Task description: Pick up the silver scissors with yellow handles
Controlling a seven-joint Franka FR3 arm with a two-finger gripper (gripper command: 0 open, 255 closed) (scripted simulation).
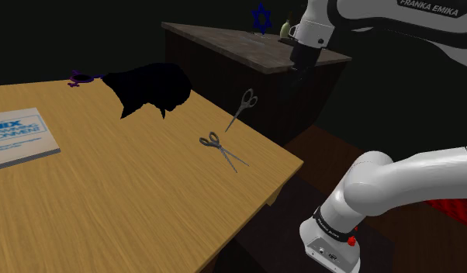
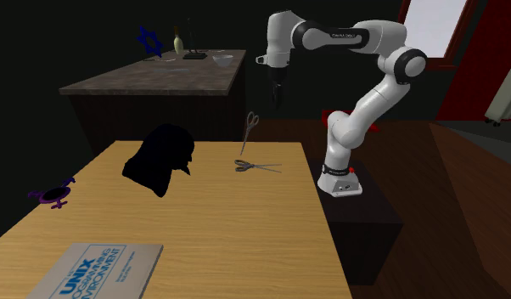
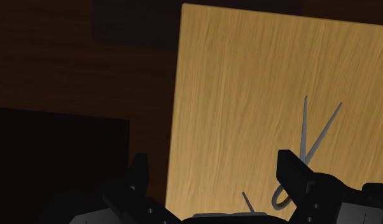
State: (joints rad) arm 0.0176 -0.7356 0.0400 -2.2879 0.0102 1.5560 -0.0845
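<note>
- Two grey pairs are near one edge of the table (image 1: pixel 108 202); I cannot tell which is meant.
- Far scissors (image 1: pixel 241 108): handles up, blades pointing down.
- Near scissors (image 1: pixel 222 150): blades run along that edge; the wrist view shows them splayed.
- Gripper (image 3: pixel 213 156): fingers apart, hanging high beside the table.

Room dim, far corners near black. Wooden surface (image 1: pixel 147 186) warmly, evenly lit, almost no cast shadows on it. Pale window (image 2: pixel 440 25) glows at upper right of second exterior view. Edges crisp, no blur, no glare.
</note>
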